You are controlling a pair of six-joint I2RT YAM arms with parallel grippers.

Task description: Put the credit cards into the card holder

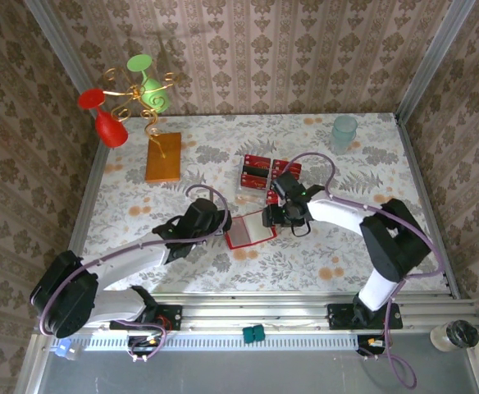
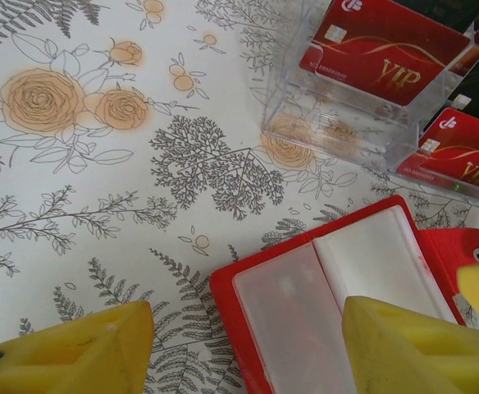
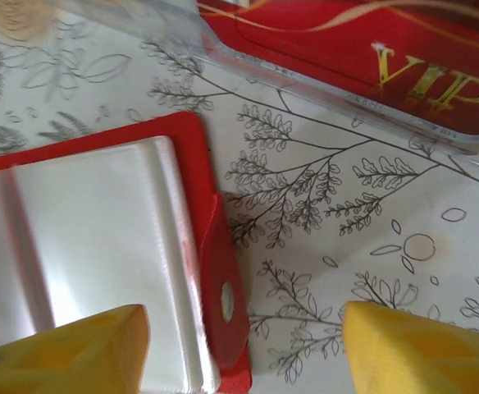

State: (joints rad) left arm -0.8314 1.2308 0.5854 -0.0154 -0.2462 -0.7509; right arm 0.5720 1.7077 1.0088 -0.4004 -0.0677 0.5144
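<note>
Loading not yet started: the card holder (image 2: 305,287) lies open, pockets bare, between the left end effector (image 2: 248,345) and right end effector (image 3: 241,336), both spread, credit cards (image 2: 379,53) just beyond.

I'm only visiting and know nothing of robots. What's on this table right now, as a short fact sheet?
Card holder: lies open on the flowered table, clear pocket up, looks empty.
Credit cards: red, gold "VIP" lettering, in a clear tray beyond the holder.
Left gripper: open, holding nothing, at the holder's left side.
Right gripper: open, holding nothing, at the holder's right edge.
Other things: orange-brown slab, pale cup, red glass, green glass.
</note>
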